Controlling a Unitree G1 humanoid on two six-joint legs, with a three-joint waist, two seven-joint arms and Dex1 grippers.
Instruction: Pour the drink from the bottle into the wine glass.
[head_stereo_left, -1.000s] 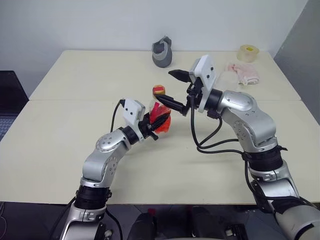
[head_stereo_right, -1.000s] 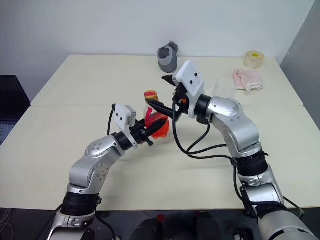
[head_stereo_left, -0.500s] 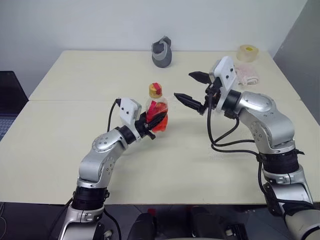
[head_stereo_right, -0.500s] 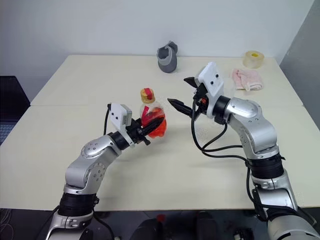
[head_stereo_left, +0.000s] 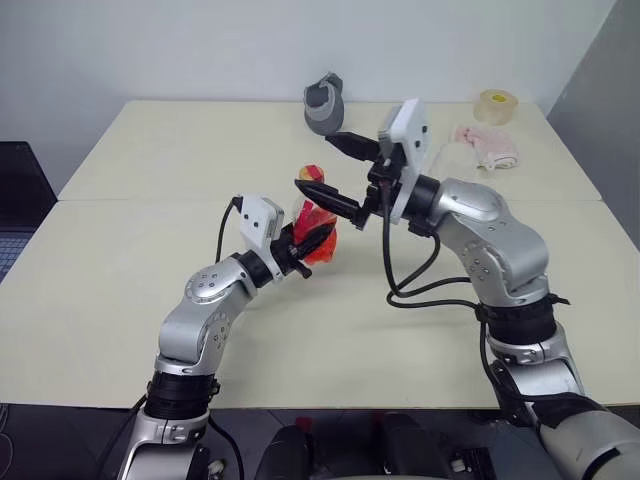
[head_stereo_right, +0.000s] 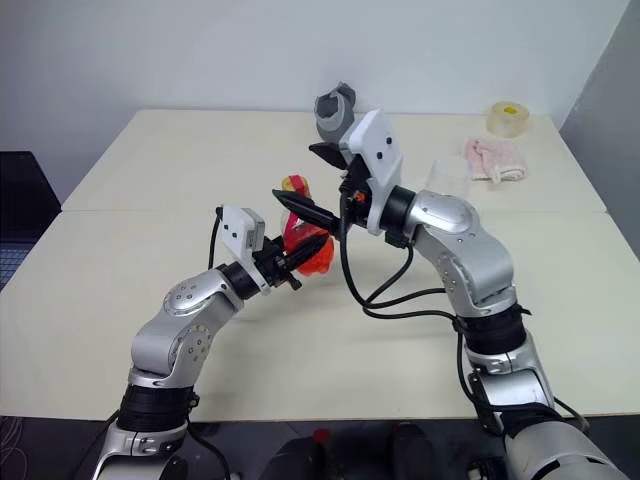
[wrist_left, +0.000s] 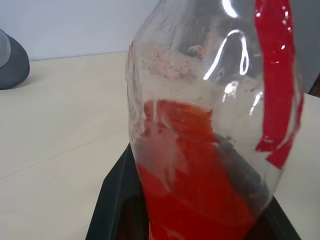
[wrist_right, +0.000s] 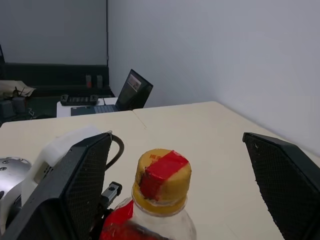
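The left gripper (head_stereo_left: 318, 232) is clamped on the still-capped bottle (head_stereo_left: 318, 222), the right gripper (head_stereo_left: 322, 167) has jaws apart around its cap (wrist_right: 161, 175), nothing poured yet.

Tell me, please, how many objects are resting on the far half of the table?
4: a grey object at the far middle edge, a roll of tape at the far right corner, a pink cloth just nearer than the tape, and a clear glass just left of the cloth. The right arm may hide others.

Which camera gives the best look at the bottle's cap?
The right wrist view: the cap sits centred and unobstructed between the open right gripper's fingers, yellow with red tape. Both eye views show it small, partly behind a finger; the left wrist view frames the bottle's body.
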